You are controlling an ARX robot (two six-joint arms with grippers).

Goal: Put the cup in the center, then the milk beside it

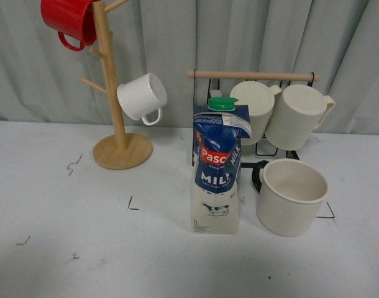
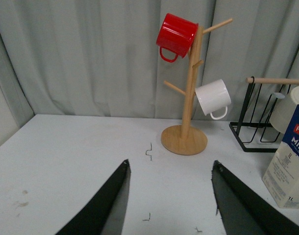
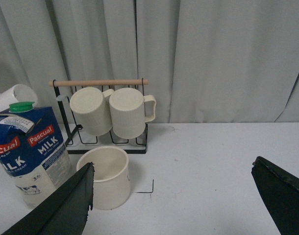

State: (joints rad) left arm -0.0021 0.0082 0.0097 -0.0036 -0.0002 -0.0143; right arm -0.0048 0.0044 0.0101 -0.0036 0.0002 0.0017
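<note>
The milk (image 1: 217, 171) carton is dark blue above and cream below, with a red label, white lettering and a green cap, and the cup (image 1: 292, 196) is plain cream with a black handle. Two ribbed cream mugs (image 1: 279, 112) hang on a black wire rack (image 3: 103, 115) with a pale wooden bar. A glossy red mug (image 2: 176, 35) and a white mug (image 2: 213, 98) hang on a light wooden tree (image 2: 186, 105), seen beyond the black left fingers (image 2: 110, 200), above a white table (image 1: 146, 261) with small black marks.

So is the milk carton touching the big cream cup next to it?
Apart. The front view shows a strip of bare table between the milk and the cup; only the cup's black handle reaches toward the carton, stopping short.
</note>
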